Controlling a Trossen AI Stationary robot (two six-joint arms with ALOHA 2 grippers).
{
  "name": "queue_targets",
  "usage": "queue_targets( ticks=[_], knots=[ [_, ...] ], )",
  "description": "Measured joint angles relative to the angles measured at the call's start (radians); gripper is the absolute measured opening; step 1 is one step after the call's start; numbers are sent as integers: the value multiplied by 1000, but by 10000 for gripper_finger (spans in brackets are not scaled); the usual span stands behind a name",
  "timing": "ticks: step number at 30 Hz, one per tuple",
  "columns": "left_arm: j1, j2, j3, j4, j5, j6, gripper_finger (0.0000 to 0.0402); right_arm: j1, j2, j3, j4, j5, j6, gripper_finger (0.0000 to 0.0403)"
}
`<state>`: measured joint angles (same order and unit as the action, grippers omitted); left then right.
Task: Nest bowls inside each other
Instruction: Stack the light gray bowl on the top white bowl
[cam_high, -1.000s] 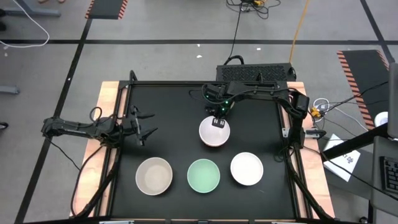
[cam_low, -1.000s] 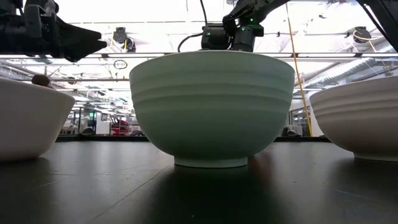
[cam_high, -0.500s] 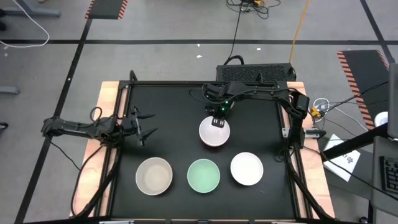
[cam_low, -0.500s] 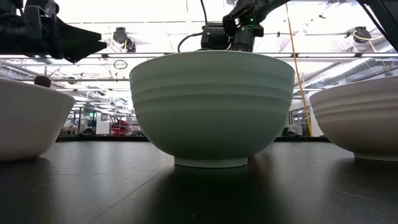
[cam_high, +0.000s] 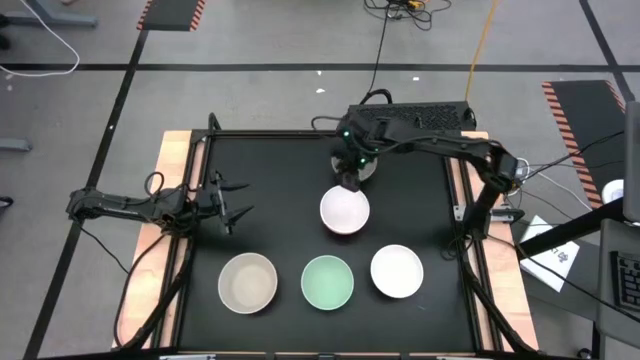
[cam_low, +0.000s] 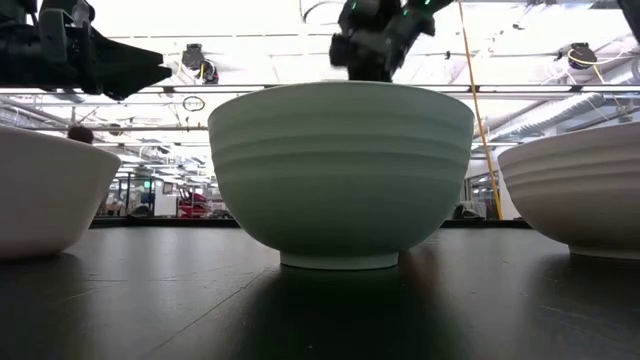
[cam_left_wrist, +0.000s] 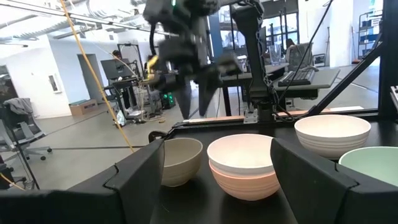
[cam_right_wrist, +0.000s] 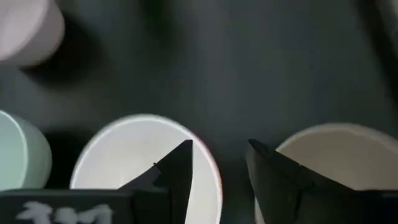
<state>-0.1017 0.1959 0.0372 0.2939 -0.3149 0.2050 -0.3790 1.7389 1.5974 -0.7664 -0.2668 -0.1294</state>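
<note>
The black table (cam_high: 270, 170) carries the bowls: beige-grey bowl (cam_high: 248, 282), mint bowl (cam_high: 327, 282) and white bowl (cam_high: 397, 271) in a near row, with a white bowl nested in the salmon bowl (cam_high: 345, 212) behind. The right gripper (cam_high: 350, 176) has been raised off that stack and pulled farther back, fingers parted and empty. The left gripper (cam_high: 232, 200) is held unmoved at the left, fingers spread.

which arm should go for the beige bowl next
Probably the left: its open hand hovers just behind the beige bowl. The right hand, also open, is behind the white-on-salmon stack, farther away.
</note>
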Motion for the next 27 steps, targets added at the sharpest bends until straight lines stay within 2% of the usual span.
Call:
queue_targets(
  ticks=[7,12,19,23,27],
  knots=[
    [0,0,0,-4,-1,0,292,31,-149,-45,19,-3,-46,143],
    [0,0,0,-5,-1,2,292,44,-356,-279,123,-4,-62,143],
    [0,0,0,-1,-1,18,292,25,-715,-690,433,2,31,143],
    [0,0,0,20,-1,18,292,22,-842,-804,458,4,114,143],
    [0,0,0,31,-2,15,292,37,-898,-862,455,7,186,143]
  ],
)
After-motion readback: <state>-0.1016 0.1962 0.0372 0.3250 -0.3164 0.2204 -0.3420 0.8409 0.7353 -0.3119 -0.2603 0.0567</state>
